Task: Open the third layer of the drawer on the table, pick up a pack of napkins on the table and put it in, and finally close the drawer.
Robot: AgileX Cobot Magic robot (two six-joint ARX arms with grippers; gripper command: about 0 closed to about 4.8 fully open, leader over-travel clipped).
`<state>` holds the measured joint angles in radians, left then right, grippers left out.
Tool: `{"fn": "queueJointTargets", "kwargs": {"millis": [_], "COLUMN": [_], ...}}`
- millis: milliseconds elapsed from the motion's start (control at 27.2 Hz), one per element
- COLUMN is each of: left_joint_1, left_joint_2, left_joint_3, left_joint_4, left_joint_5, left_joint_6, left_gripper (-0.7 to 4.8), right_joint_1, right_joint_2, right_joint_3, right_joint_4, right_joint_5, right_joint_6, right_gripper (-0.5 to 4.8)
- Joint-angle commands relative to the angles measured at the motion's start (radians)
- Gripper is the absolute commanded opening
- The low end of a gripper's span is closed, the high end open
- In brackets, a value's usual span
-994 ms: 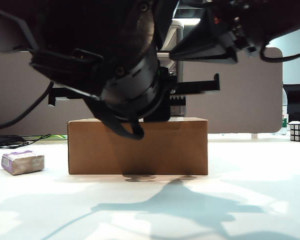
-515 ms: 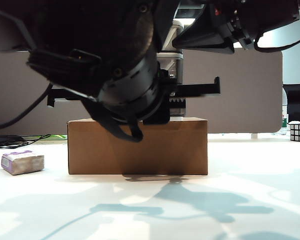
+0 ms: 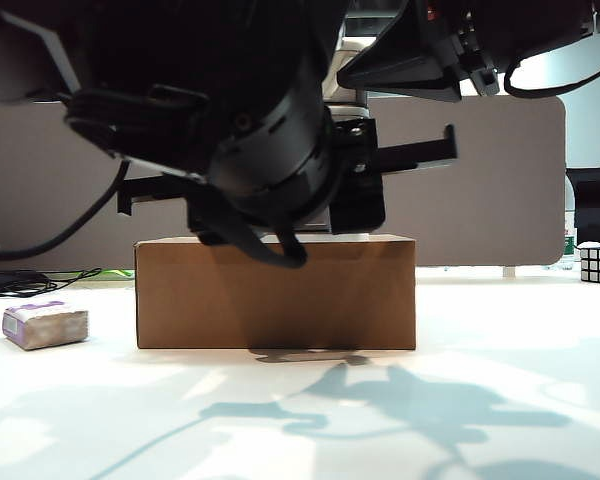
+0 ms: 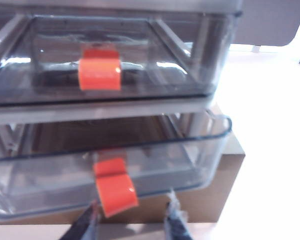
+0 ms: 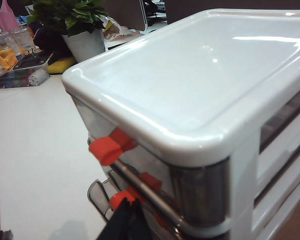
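Third layer [image 4: 115,170]: pulled part-way out of the drawer [image 5: 200,95], its front standing proud of the tier above, red-orange handle [image 4: 115,192] at centre front; interior looks empty as far as the smoky plastic allows; unit stands on a brown cardboard box [image 3: 275,292] on the table [image 3: 500,330].

Left gripper [image 4: 131,220]: just in front of and below that handle, fingers spread to either side of it, pinching nothing.

Right gripper [image 5: 127,217]: beside the unit's front corner near the handles; only a dark tip shows, fingers pressed together on nothing.

Pack of napkins [image 3: 46,325]: lying on the table, well apart to the left of the box, untouched.

Progress, judged: opening done or nearly so; pick-up, placing and closing all remain.

Writing: none legible; the pack's purple-and-white wrapper is too small to read.
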<state>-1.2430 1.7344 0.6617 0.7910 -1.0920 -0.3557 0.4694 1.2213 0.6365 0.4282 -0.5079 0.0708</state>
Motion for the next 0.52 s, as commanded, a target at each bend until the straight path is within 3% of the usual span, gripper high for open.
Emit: {"fn": "queueJointTargets", "kwargs": {"millis": [37,147,515], "left_joint_1": [0.027,0.052,0.068], "left_joint_2": [-0.006,-0.006,-0.005], "left_joint_3": [0.004,0.004,0.010], "left_joint_4": [0.015,0.041,0.064], "left_joint_5": [0.009,0.061,0.064], "left_joint_6": [0.000,0.000,0.001], "left_gripper": [1.44,1.44,1.44], "right_joint_1": [0.000,0.000,0.000], "right_joint_2": [-0.003,-0.003,-0.003], "right_joint_3": [0.003,0.003,0.003], "right_joint_4": [0.011,0.011,0.011], "right_joint_5": [-0.008,-0.011,-0.011], "right_joint_6": [0.004,0.003,0.004], "right_gripper": [-0.06,-0.06,-0.06]}}
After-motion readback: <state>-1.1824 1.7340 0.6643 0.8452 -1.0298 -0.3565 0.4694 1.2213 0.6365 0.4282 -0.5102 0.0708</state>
